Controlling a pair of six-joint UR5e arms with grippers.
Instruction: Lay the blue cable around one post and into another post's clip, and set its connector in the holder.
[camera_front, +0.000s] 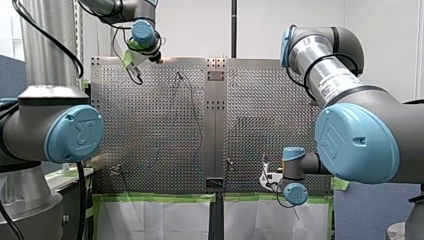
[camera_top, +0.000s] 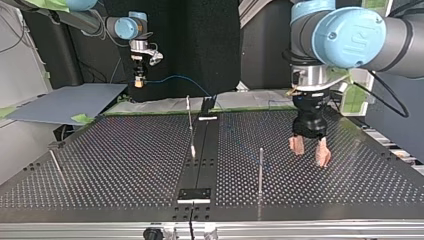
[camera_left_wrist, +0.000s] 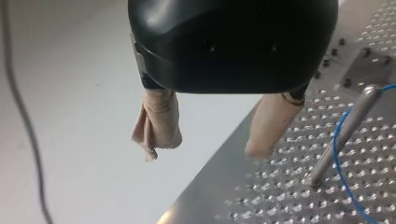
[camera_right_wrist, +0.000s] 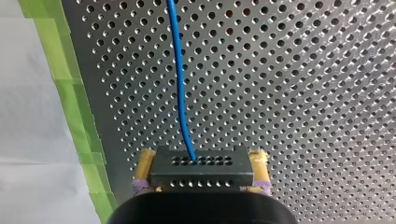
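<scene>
Perforated metal worktop (camera_top: 100, 160) is edged with green tape (camera_right_wrist: 70, 107). Near that taped edge, the black connector (camera_right_wrist: 201, 173) is held raised, pinched between the yellow-padded fingers (camera_right_wrist: 144, 161) of the right gripper (camera_right_wrist: 202, 156). The blue cable (camera_right_wrist: 180, 79) is seen running from the connector out over the perforations. The left gripper (camera_left_wrist: 205, 149) is held above the worktop with its beige-padded fingers (camera_left_wrist: 156, 121) spread apart. A metal post (camera_left_wrist: 343, 130) is noted just beside it, with the cable curving close past that post.

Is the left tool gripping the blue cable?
No: my left tool is open with nothing between its pads; the blue cable runs past a post beside it.
</scene>
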